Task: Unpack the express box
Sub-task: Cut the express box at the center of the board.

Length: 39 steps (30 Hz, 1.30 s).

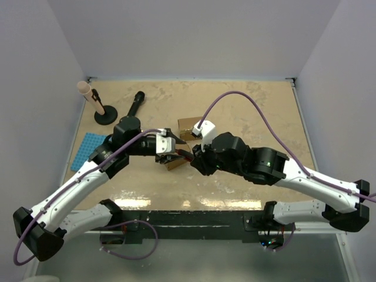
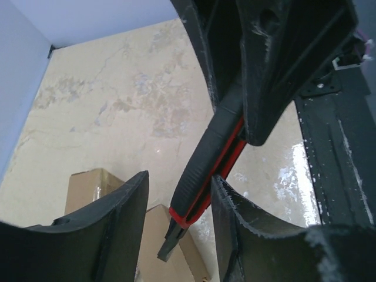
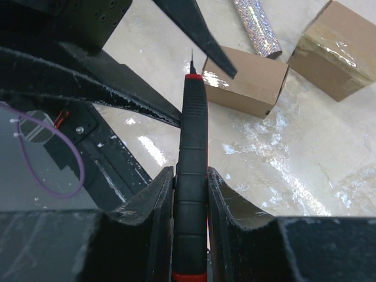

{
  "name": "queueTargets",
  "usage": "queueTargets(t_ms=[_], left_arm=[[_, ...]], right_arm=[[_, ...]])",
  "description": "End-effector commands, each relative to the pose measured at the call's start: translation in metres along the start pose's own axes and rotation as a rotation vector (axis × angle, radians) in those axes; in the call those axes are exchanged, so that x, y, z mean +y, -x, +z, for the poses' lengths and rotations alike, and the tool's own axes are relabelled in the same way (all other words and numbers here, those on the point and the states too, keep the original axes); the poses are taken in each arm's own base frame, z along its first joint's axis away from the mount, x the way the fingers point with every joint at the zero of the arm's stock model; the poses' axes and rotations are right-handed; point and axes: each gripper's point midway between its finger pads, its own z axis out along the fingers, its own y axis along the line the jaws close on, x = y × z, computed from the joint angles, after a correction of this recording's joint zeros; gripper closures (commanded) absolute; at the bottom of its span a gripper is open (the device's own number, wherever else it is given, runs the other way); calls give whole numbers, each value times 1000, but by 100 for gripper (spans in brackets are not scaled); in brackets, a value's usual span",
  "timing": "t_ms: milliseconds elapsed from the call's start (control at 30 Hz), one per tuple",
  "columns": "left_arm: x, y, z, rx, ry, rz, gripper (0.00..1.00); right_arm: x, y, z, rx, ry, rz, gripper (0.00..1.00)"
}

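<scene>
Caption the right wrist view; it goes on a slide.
Black-and-red cutter clamped in the right tool, blade tip aimed toward a cardboard box.

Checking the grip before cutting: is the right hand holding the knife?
Yes, the right hand is clamped on the handle of the black-and-red knife.

We see a tabletop (image 1: 247, 106) of glossy, marbled beige that throws back glare. The boxes (image 3: 249, 82) are matt brown cardboard, one wrapped in shiny clear tape (image 3: 329, 44). The cutter (image 3: 192, 135) has a matt black ribbed grip, red plastic trim and a thin metal tip. The fingers (image 3: 147, 217) are black plastic, rough and scuffed white. A roll (image 3: 257, 23) glitters like foil.
</scene>
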Motion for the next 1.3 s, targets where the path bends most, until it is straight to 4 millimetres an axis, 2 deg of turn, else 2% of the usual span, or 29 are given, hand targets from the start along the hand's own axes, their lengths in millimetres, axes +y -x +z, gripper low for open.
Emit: queueTargets(t_ms=[0,33,100,233,400,533,900,1033,1267], left_arm=[[-20,16,-8,-76,-115,53,53],[-22,15,-8,-79,-122,52,58],[-23,16,-9,-84,-121,55,61],[-27,21,-9,-109,-141,56,73],[-29,22,-6,-132,-161,31,80],[-30,23,-5,-146,-160,16,81],[-29,25,-2,-167,-164,-8,79],[-31,22,-1,-168,-175,-22,79],[-28,18,0,-154,-150,-36,76]], right_arm=[[20,32,-24,-101,126,-40,100],[19,35,-27,-116,130,-40,100],[21,41,-30,-146,142,-38,100],[20,53,-36,-205,139,-20,100],[20,71,-43,-303,144,4,100],[25,80,-46,-357,175,19,100],[31,80,-33,-410,205,101,100],[32,85,-33,-448,214,132,100],[25,72,-17,-409,163,155,100]])
